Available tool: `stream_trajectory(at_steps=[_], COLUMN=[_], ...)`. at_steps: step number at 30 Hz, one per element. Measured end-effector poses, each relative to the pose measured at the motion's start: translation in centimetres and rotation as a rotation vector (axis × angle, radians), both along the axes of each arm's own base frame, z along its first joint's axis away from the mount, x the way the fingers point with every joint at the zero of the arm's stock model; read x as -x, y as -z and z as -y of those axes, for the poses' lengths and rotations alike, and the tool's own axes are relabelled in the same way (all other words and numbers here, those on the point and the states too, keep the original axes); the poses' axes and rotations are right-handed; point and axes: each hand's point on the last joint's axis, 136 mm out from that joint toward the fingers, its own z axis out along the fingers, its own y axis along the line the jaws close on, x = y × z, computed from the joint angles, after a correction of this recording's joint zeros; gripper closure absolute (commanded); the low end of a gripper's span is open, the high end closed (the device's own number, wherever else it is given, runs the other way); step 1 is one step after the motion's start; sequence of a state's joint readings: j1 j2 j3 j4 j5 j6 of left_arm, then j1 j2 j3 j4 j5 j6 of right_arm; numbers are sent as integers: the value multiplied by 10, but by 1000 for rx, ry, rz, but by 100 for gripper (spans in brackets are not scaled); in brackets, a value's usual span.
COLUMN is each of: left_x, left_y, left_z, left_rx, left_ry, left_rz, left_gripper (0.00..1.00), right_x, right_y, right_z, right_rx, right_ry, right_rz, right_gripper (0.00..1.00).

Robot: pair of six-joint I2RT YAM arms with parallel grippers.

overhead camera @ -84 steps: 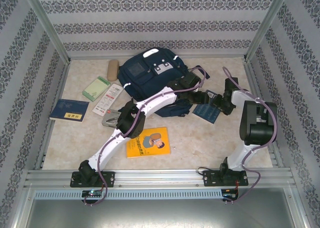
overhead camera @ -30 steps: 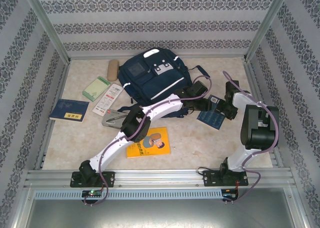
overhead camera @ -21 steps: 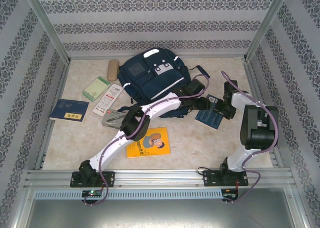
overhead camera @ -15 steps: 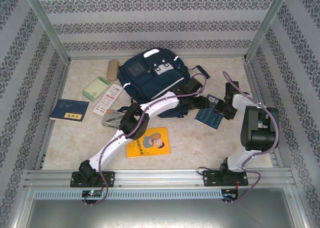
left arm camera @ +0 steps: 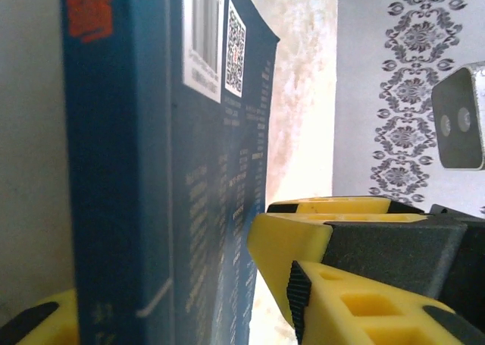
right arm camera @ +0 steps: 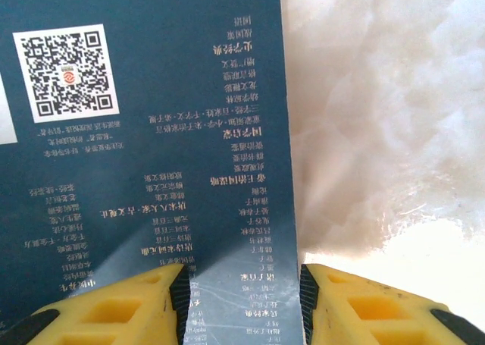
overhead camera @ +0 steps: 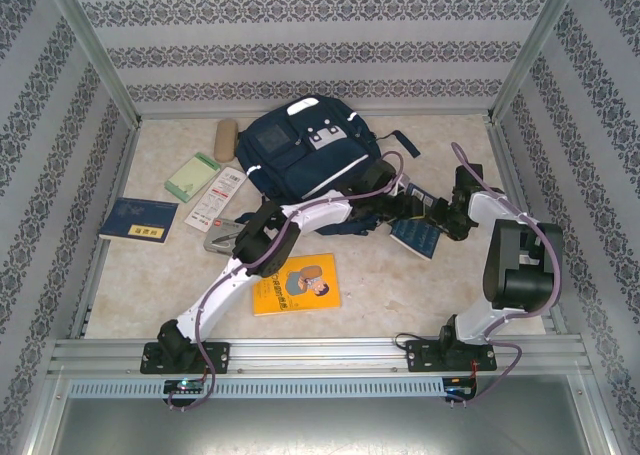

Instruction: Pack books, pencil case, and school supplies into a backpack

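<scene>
blue book (overhead camera: 415, 237) just right of the backpack (overhead camera: 300, 160) on the tabletop (overhead camera: 400, 295), left gripper (overhead camera: 398, 213) with a finger on each side of it, cannot tell if it squeezes, right gripper (overhead camera: 433, 223) open, facing the book's cover

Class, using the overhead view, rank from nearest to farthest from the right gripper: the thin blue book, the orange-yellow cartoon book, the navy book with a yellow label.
1. thin blue book, directly at the right gripper
2. orange-yellow cartoon book, centre front
3. navy book with a yellow label, far left
</scene>
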State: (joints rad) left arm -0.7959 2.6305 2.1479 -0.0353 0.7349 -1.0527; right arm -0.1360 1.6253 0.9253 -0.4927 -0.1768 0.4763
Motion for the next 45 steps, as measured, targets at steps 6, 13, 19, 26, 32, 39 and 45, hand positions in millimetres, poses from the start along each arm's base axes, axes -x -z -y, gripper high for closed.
stream_trajectory(at_steps=[6,13,19,26,32,39,45], left_x=[1,-2,-14,-52,-65,-59,-60], left_y=[-6,-23,-92,-173,-187,-190,-194], left_z=[-1,-7,-23,-77,-94,-92,-91], left_rx=[1,0,71,162,220,254,280], left_ry=[16,25,13,-62,-83,-62,-66], left_rz=[9,24,87,170,156,112,93], left_gripper=[92,100,100,100,100,100,100], right_x=[-3,-15,-35,-61,-85,-96,-99], right_y=[-7,-47,-104,-150,-176,-179,-195], right_z=[-4,-8,-18,-41,-54,-83,-93], right_rx=[-25,-125,-285,-512,-708,-844,-909], right_ry=[4,34,45,24,13,-46,-82], right_rz=[23,161,368,530,619,597,625], right_gripper=[51,37,27,24,22,29,67])
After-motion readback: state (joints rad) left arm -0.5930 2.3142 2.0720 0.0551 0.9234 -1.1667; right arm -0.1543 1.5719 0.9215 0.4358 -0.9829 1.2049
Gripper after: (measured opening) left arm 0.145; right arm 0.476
